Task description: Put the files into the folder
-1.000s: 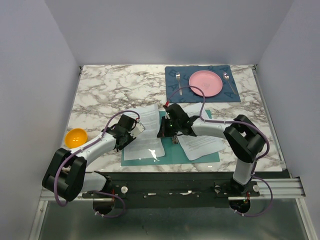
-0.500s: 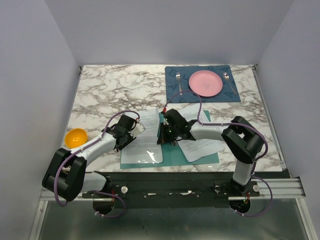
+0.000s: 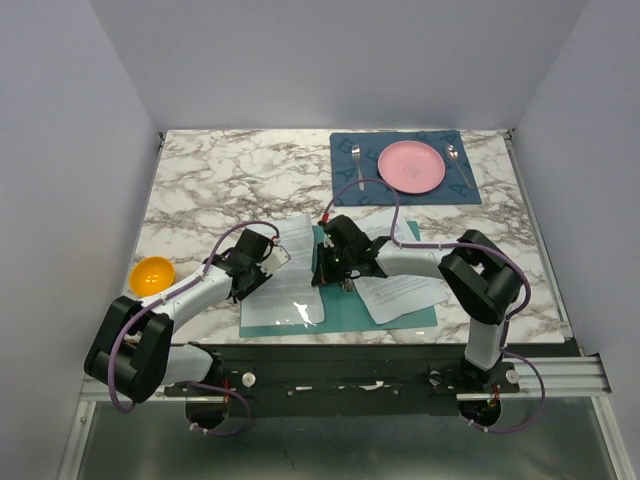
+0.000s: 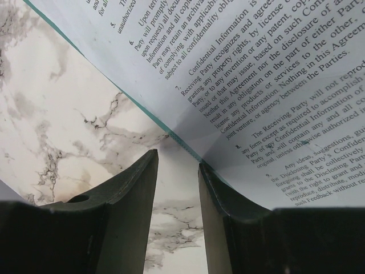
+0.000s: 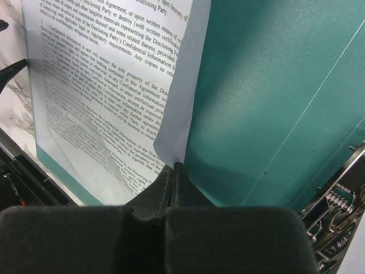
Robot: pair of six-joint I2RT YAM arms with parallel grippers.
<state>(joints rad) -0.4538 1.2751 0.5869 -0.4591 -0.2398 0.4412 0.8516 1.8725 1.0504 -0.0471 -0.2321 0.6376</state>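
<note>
While right fingers clench the white printed paper sheet at 3 o'clock, left fingers gape; one-sided pull may crease it.

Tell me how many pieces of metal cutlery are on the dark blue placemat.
2. A metal fork lies just left of the round pink plate, and a metal spoon lies just right of it, both on the dark blue placemat. The plate could hide more.
</note>
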